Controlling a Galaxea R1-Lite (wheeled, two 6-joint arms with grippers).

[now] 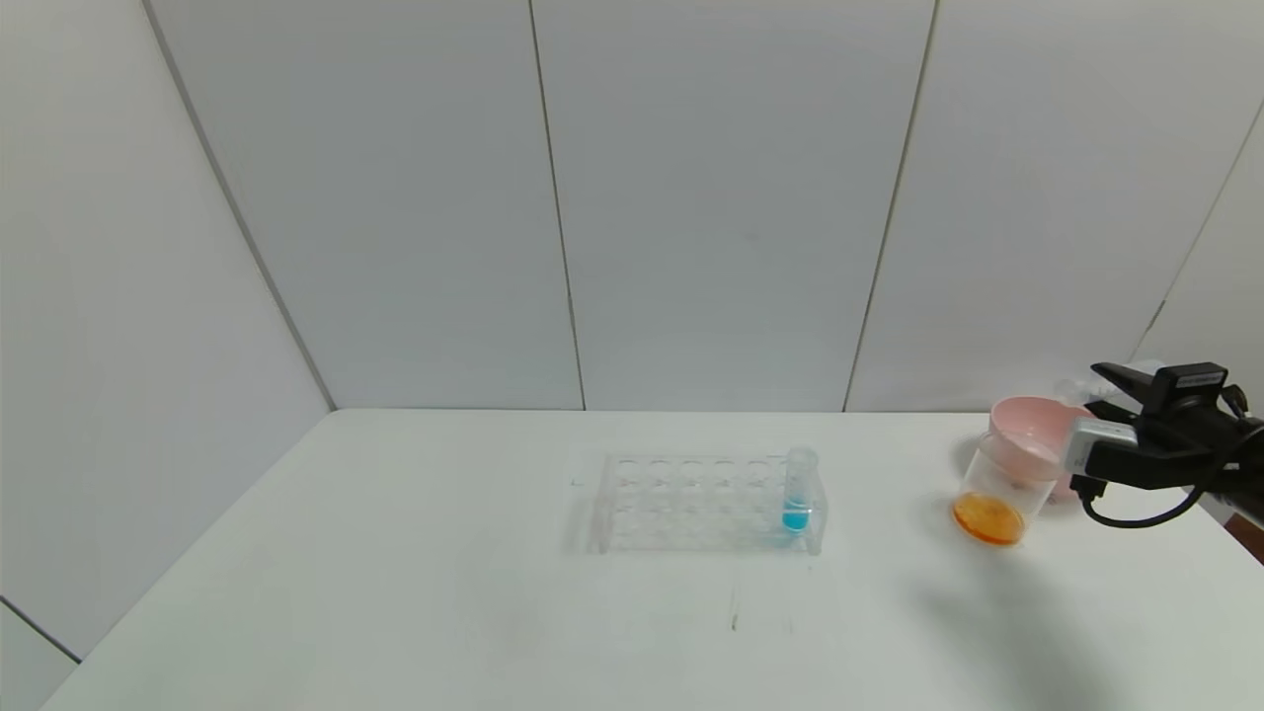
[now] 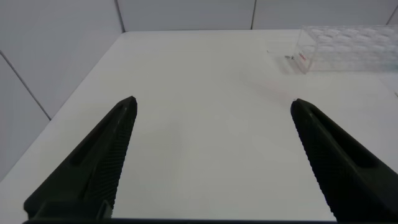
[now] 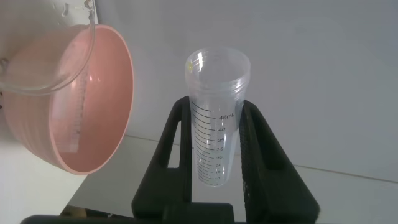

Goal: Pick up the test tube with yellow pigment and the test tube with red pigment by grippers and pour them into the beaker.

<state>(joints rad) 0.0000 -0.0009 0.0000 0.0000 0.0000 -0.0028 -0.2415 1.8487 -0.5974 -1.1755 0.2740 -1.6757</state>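
Observation:
My right gripper (image 3: 214,106) is shut on a clear graduated test tube (image 3: 216,118) that looks empty; I cannot tell which pigment it held. In the head view this gripper (image 1: 1101,390) is at the table's far right, raised to the right of the pink bowl. The beaker (image 1: 1002,489) stands in front of the bowl with orange liquid at its bottom; its rim (image 3: 87,50) also shows in the right wrist view. No tube with yellow or red liquid is in view. My left gripper (image 2: 212,101) is open and empty over bare table, out of the head view.
A clear tube rack (image 1: 691,504) stands mid-table with one blue-liquid tube (image 1: 798,494) at its right end; the rack also shows in the left wrist view (image 2: 348,46). The pink bowl (image 1: 1027,420) sits behind the beaker, close to the wall.

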